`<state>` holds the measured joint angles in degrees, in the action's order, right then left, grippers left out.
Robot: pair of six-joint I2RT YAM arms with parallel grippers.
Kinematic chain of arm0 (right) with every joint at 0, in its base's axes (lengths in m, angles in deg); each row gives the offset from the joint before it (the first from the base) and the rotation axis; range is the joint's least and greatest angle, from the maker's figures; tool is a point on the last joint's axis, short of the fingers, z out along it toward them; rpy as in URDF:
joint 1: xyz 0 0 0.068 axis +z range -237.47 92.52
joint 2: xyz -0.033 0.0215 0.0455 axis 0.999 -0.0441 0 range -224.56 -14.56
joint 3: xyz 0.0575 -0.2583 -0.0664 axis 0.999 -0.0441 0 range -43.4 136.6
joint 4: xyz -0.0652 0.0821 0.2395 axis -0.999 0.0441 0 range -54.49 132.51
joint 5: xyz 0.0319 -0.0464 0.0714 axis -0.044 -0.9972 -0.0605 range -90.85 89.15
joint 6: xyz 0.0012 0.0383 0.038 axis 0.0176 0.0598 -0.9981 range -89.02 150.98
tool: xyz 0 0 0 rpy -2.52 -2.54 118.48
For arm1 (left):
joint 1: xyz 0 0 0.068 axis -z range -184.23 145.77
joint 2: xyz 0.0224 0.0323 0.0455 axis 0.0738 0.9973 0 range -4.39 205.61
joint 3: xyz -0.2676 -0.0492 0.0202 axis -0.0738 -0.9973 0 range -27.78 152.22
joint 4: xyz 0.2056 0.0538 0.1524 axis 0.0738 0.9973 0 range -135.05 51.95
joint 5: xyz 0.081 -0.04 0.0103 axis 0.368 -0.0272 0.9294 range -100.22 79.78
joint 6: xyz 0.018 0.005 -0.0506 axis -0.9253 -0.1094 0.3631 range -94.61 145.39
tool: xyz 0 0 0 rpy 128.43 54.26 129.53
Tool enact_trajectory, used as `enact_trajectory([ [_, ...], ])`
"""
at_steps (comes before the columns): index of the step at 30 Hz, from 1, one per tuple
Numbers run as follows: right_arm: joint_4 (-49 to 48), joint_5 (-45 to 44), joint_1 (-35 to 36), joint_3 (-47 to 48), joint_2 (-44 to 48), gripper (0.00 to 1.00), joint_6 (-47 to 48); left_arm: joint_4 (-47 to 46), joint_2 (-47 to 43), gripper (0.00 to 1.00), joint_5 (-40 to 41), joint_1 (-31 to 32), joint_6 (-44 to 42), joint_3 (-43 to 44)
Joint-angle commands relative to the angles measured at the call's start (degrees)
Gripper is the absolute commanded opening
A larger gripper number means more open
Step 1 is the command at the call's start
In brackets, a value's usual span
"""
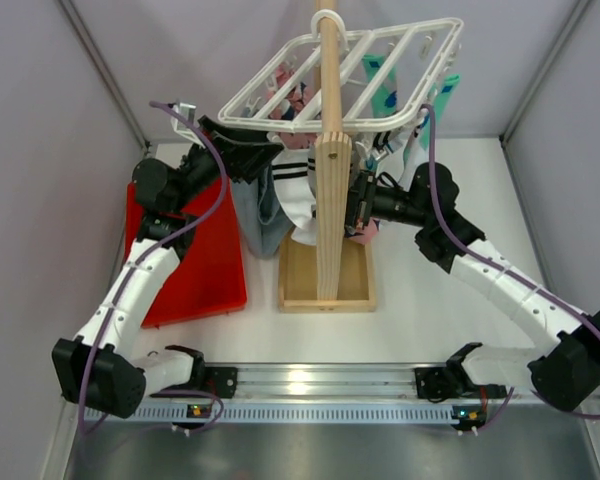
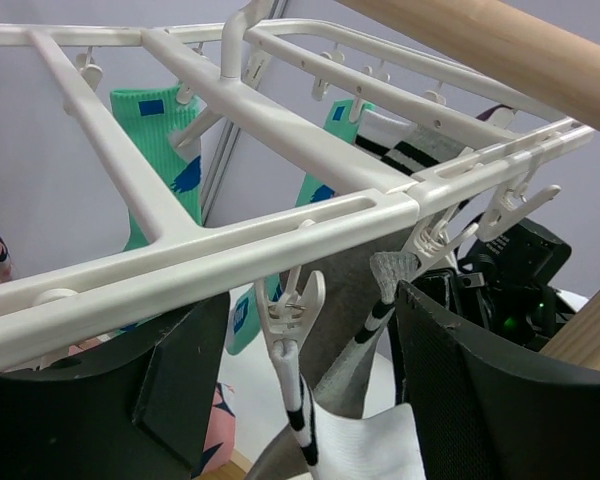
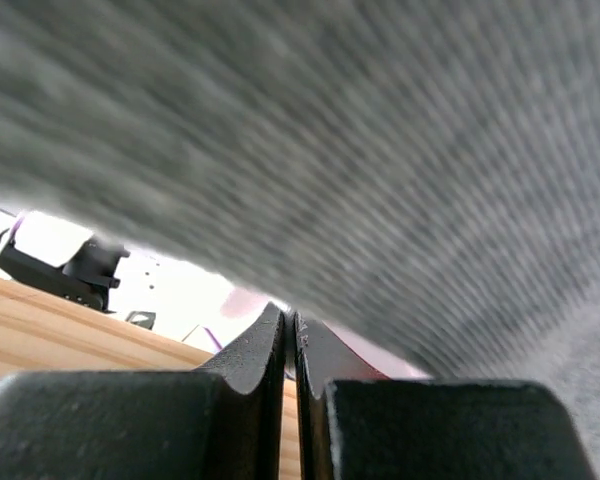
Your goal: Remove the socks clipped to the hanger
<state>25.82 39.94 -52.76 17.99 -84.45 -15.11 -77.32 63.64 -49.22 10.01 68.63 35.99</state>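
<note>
White plastic grid hanger (image 2: 280, 240) on pale wooden post (image 1: 328, 200), centre — teal-green sock (image 2: 160, 150), grey sock (image 3: 380, 150), black-striped white sock (image 2: 365, 450) all clipped on; none visibly freed. Left end effector (image 2: 310, 375) wide open, empty; right end effector (image 3: 290, 340) shut under grey sock — grip unclear.

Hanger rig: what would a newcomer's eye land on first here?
The white grid hanger, hung on a tall wooden post at the table's centre, dominates, with teal socks dangling at its far side. The left gripper stands open just under the frame, either side of a clip holding a striped sock. The right gripper is shut, with grey fabric filling its view.
</note>
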Motion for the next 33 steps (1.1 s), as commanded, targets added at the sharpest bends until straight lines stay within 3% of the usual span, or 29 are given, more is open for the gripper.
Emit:
enact_trajectory([
  [1, -0.85, 0.86, 0.88, 1.98, 2.91, 0.00, 0.47, -3.15, 0.70, 0.70, 1.04, 0.35, 0.70, 2.50],
  [5, -0.77, 0.69, 0.88, 1.98, 3.18, 0.00, 0.47, -3.15, 1.49, 0.66, 1.21, 0.79, 0.79, 3.29],
  [10, -0.85, 0.69, 0.79, 1.90, 2.92, 0.00, 0.47, -3.15, 1.76, 0.54, 2.53, 1.40, 1.40, 3.03],
  [14, -0.85, 0.69, 0.88, 1.81, 2.91, 0.00, 0.38, -3.24, 1.84, 0.30, 3.67, 1.84, 1.93, 2.85],
  [15, -0.85, 0.60, 0.79, 1.81, 3.18, 0.00, 0.38, -3.15, 2.02, 0.16, 3.85, 2.02, 2.02, 2.85],
  [17, -0.15, 0.51, 0.79, 1.72, 3.35, 0.00, 0.82, -3.24, 1.84, 0.00, 4.11, 1.93, 2.46, 2.77],
  [24, 0.55, -0.54, 0.79, 0.40, 3.79, 0.00, 1.08, -3.15, 1.23, 0.00, 4.12, 2.11, 2.90, 1.36],
  [25, 0.55, -0.63, 0.79, 0.31, 3.79, 0.00, 1.09, -3.15, 1.32, 0.07, 2.81, 2.11, 2.81, 1.27],
  [27, 0.47, -0.63, 0.88, 0.40, 3.53, 0.00, 1.09, -3.15, 1.05, 0.59, 1.92, 2.11, 3.51, 0.31],
  [28, 0.47, -0.63, 0.88, 0.58, 3.36, 0.00, 1.09, -3.24, 0.62, 0.93, 1.57, 2.11, 3.60, -0.39],
  [29, 0.55, -0.72, 0.88, 0.75, 3.09, 0.00, 1.17, -3.15, -0.87, 0.99, 1.48, 2.11, 3.43, -1.18],
  [33, 1.26, -0.54, 0.79, 1.54, 2.48, 0.00, 1.87, -3.15, -6.40, 0.99, 1.12, 2.11, 1.41, -6.54],
])
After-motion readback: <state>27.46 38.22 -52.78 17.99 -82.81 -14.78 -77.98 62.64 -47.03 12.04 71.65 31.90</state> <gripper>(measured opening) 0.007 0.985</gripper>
